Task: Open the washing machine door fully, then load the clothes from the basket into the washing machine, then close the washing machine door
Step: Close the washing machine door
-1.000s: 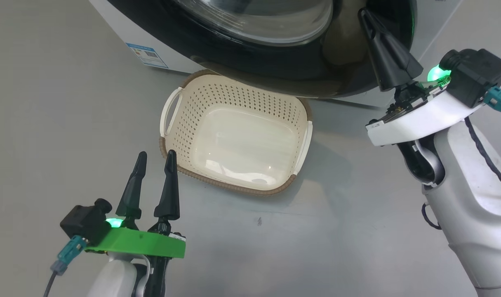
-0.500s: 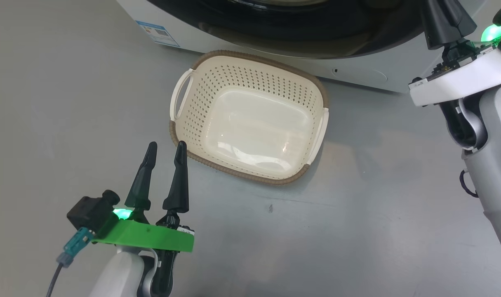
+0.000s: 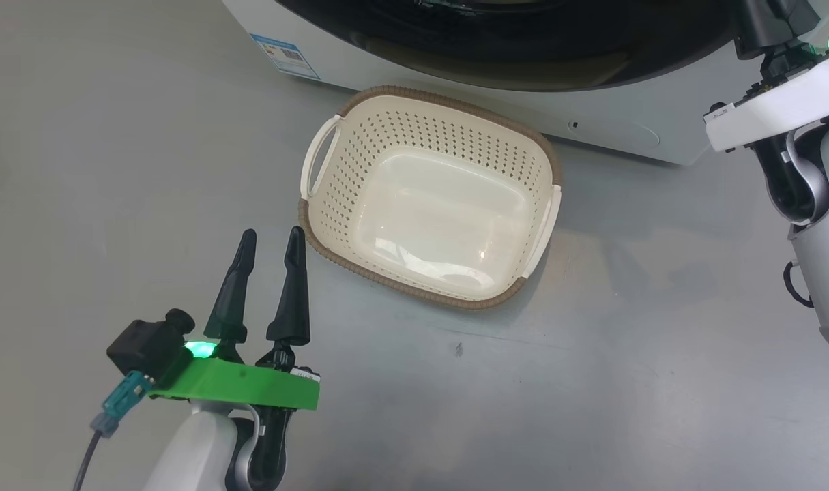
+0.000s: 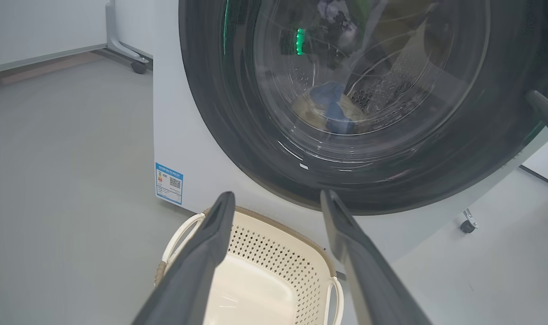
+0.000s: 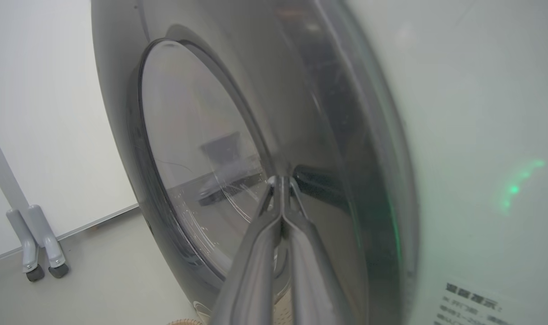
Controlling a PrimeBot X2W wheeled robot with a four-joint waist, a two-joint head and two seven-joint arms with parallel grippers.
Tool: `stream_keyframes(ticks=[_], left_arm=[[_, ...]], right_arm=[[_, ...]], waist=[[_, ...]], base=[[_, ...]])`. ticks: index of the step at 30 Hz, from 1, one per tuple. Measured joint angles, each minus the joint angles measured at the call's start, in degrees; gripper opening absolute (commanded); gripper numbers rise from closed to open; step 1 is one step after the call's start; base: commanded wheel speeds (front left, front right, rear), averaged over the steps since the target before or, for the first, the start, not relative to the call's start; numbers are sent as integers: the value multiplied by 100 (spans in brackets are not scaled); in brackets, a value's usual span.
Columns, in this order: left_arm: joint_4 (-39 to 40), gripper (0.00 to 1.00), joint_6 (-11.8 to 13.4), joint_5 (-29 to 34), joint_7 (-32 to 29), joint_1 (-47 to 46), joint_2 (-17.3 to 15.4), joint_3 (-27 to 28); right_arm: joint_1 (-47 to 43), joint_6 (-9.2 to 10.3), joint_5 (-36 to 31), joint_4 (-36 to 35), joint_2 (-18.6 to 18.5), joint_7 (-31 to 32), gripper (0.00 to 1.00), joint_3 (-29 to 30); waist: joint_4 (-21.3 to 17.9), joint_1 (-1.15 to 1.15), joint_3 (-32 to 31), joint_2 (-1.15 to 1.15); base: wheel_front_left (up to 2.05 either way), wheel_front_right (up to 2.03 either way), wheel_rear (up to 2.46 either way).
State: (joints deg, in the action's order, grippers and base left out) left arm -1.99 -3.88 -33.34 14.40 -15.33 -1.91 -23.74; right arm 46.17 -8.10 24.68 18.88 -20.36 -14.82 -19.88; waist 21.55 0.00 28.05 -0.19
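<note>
Washing machine door [image 4: 215,117], big, round, glossy black ring around a bulging glass bowl, sits right at the tips of the right gripper [image 5: 281,180], whose two long dark fingers are pressed together on nothing, at a dark recess in the ring. Left gripper [image 3: 271,234] has its jaws spread wide and bare, with the small cream perforated plastic basket [image 3: 421,129], brown-rimmed, just ahead and right of its tips; beyond it, through the glass, pale cream and blue clothes [image 4: 330,108] lie inside the big white washing machine [image 4: 183,135].

Cream, hole-dotted basket [image 3: 342,194] with brown rim; glossy black washing machine door [image 4: 219,113]
</note>
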Motion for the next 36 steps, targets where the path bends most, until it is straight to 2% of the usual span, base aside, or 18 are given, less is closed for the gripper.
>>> stream_keyframes(ticks=[10, 11, 12, 13, 14, 15, 25, 36], left_arm=[[-94, 100, 11, 2, 0, 4, 1, 104], [-114, 100, 25, 2, 0, 4, 1, 118], [-132, 100, 34, 5, 1, 5, 1, 134], [-153, 100, 35, 18, 1, 7, 1, 153], [-177, 100, 36, 32, 1, 9, 1, 174], [-201, 100, 36, 56, 0, 12, 1, 199], [-527, 100, 49, 411, 1, 52, 0, 468], [-995, 100, 49, 569, 0, 555, -1, 782]], right_arm=[[-20, 4, 25, 144, 131, 0, 0, 49], [-31, 5, 36, 154, 156, 0, 37, 75], [-49, 8, 53, 156, 181, 0, 51, 94], [-75, 10, 58, 153, 207, 0, 78, 115], [-107, 18, 59, 146, 233, 0, 93, 137], [-141, 30, 60, 137, 257, 0, 100, 168], [-946, 57, 45, -237, 466, 0, 100, 415], [-2218, 57, -124, -461, 622, 0, 100, 688]], waist=[[-162, 0, -261, 0], [-184, 0, -291, 0], [-207, 0, -320, 0], [-234, 0, -351, 0], [-262, 0, -380, 0], [-291, 0, -409, 0], [-651, 0, -802, 0], [-1171, 0, -1389, 0]], base=[[0, 0, 0], [0, 0, 0], [0, 0, 0], [0, 0, 0], [0, 0, 0], [0, 0, 0], [0, 0, 0], [0, 0, 0]])
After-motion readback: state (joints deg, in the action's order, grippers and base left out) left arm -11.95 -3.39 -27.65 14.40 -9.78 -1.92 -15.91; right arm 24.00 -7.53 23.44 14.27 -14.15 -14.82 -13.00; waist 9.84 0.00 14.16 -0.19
